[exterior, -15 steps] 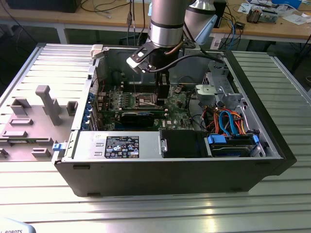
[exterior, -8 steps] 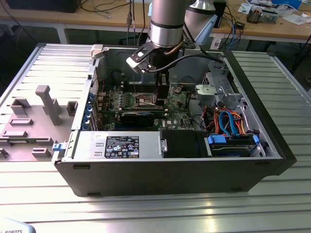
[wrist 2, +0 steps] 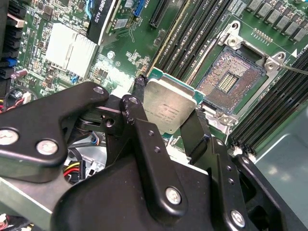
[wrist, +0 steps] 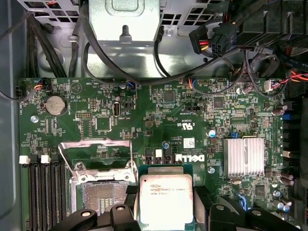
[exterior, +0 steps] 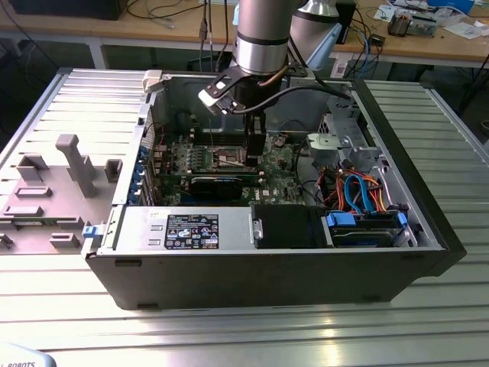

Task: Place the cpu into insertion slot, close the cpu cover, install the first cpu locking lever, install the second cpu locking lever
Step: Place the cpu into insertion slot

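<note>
The jaws pinch the cpu (wrist 2: 168, 107) by two opposite edges, with its silvery top facing up. In both wrist views the cpu hangs over the green circuit board (wrist: 192, 110), just beside the insertion slot (wrist: 101, 197) and not yet seated in it. The slot lies uncovered, its dark contact field exposed. The cpu cover (wrist: 96, 142) stands swung up at the slot's far edge. In the exterior view the arm (exterior: 260, 38) reaches down into the open computer case (exterior: 229, 283) on the tabletop (exterior: 229, 336).
</note>
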You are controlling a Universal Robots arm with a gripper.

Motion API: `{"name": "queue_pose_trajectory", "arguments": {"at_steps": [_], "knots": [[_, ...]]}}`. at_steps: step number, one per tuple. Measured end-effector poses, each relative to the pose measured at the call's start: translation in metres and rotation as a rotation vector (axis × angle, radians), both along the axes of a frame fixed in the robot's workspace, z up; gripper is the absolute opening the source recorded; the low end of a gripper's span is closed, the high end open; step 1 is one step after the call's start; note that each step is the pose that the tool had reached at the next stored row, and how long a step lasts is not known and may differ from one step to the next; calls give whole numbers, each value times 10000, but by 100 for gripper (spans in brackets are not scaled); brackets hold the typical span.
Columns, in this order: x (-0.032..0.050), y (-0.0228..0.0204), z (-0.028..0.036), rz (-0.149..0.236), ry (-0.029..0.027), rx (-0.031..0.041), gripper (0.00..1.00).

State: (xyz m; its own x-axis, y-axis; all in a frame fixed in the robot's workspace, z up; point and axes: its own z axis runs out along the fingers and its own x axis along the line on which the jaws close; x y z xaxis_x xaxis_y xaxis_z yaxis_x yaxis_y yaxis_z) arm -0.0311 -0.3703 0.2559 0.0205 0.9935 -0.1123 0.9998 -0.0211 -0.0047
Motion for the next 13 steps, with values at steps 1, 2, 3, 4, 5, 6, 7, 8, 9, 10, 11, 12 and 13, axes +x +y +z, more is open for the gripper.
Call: {"name": "queue_pose_trajectory", "arguments": {"at_steps": [1,2,3,4,5,6,7,8,9,10,11,12,13], "knots": [[0,0,-1,-25,0,-2,54],[0,0,-1,-43,0,-4,54],[0,0,-1,-78,0,-6,54],[0,0,-2,-94,0,-6,54],[0,0,-3,-114,-1,-9,54],[0,0,-3,-146,0,-16,54],[0,0,-4,-174,0,-19,54],[0,0,-4,-196,0,-20,54],[0,0,-5,-242,0,-22,54],[0,0,-5,-262,0,-22,54],[0,0,-5,-280,0,-23,54],[0,0,-6,-289,0,-23,54],[0,0,-6,-289,1,-2,54]]}}
